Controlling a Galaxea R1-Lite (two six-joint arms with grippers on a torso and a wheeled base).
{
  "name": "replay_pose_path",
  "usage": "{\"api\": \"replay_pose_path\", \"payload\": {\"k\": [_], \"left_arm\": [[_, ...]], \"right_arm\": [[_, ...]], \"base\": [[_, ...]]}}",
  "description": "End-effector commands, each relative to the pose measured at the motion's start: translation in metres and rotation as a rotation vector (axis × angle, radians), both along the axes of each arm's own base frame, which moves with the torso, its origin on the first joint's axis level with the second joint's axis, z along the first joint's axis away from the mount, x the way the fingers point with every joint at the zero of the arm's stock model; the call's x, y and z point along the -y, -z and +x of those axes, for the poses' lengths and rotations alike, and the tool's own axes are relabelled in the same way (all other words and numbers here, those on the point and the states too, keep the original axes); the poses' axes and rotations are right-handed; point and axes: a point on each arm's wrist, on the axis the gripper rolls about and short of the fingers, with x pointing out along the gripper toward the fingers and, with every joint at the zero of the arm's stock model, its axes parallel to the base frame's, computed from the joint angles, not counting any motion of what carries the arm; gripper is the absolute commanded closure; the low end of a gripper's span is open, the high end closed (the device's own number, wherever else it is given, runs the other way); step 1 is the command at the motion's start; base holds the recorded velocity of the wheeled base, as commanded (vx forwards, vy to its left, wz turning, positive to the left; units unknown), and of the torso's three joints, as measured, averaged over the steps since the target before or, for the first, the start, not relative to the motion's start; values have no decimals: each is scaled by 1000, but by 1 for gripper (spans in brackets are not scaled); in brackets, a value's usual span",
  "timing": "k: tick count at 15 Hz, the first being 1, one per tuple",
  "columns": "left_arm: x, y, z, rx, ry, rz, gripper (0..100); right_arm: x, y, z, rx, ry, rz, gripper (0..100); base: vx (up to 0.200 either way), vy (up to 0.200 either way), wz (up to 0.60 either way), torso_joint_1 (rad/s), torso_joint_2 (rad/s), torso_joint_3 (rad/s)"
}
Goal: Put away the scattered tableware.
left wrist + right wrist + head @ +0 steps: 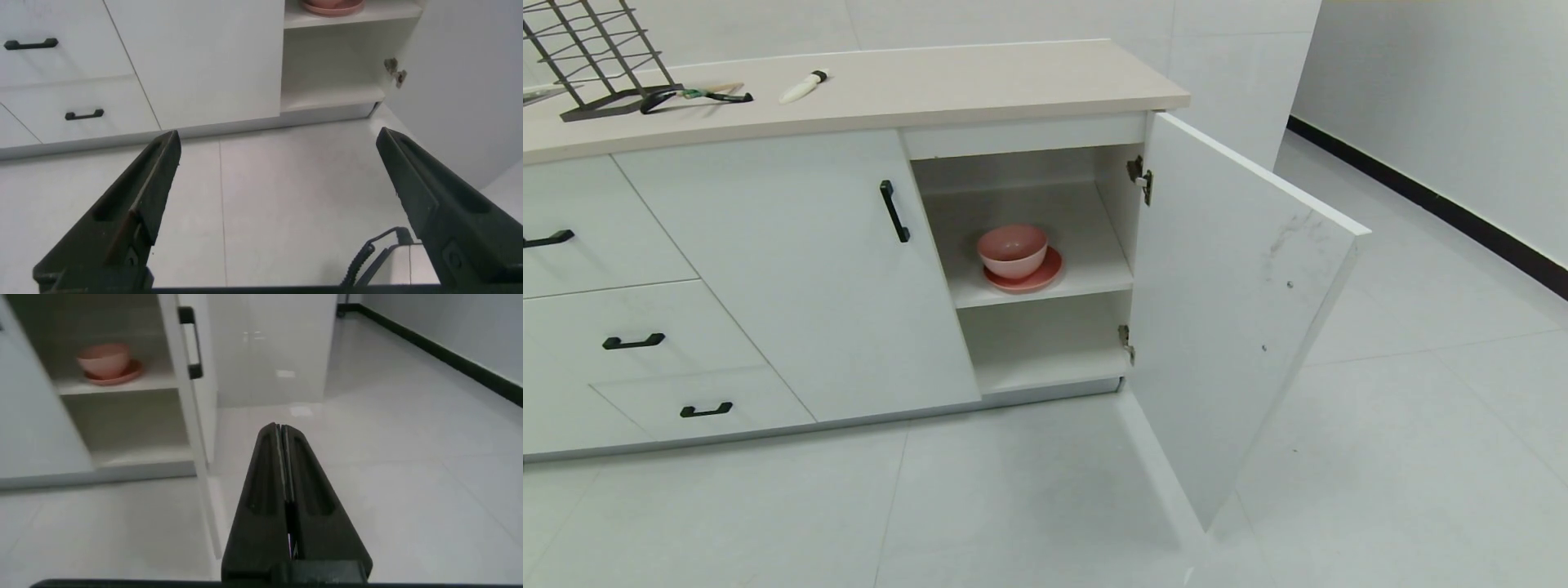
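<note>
A pink bowl [1012,250] sits on a pink plate [1036,278] on the middle shelf [1086,278] of the open cupboard. The right wrist view looks into the same cupboard, with the bowl [104,358] on its plate [127,376]. My right gripper [280,431] is shut with nothing in it, low over the floor and well back from the shelf. My left gripper [278,139] is open and empty above the floor tiles; an edge of the plate [331,6] is far ahead of it.
The cupboard door [1233,302] stands swung out to the right; it is seen edge-on with its black handle [191,343] in the right wrist view. On the counter [980,82] lie a wire rack [592,57], a black-handled tool [694,96] and a white-handled utensil [803,86]. Drawers [633,341] are on the left.
</note>
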Motion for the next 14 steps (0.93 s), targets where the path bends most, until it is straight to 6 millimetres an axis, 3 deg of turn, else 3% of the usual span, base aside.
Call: {"api": "replay_pose_path", "payload": {"k": [1, 3, 5, 6, 8, 9, 14], "left_arm": [[0, 0, 0, 0, -1, -1, 0], [0, 0, 0, 0, -1, 0, 0], [0, 0, 0, 0, -1, -1, 0], [0, 0, 0, -2, -1, -3, 0], [0, 0, 0, 0, -1, -14, 0], [0, 0, 0, 0, -1, -26, 0], [0, 0, 0, 3, -1, -29, 0]], "right_arm": [[-2, -40, 21, -97, -108, -23, 100], [-4, -64, 52, -107, -144, -39, 100], [-7, -80, 101, -38, -155, -68, 100], [-8, -78, 122, -31, -154, -71, 100], [-11, -46, 160, -80, -170, -72, 100], [-11, -38, 169, -121, -180, -74, 100], [-16, -45, 211, -125, -195, -90, 100]], "base": [[0, 0, 0, 0, 0, 0], [0, 0, 0, 0, 0, 0], [0, 0, 0, 0, 0, 0], [0, 0, 0, 0, 0, 0], [0, 0, 0, 0, 0, 0], [0, 0, 0, 0, 0, 0], [0, 0, 0, 0, 0, 0]]}}
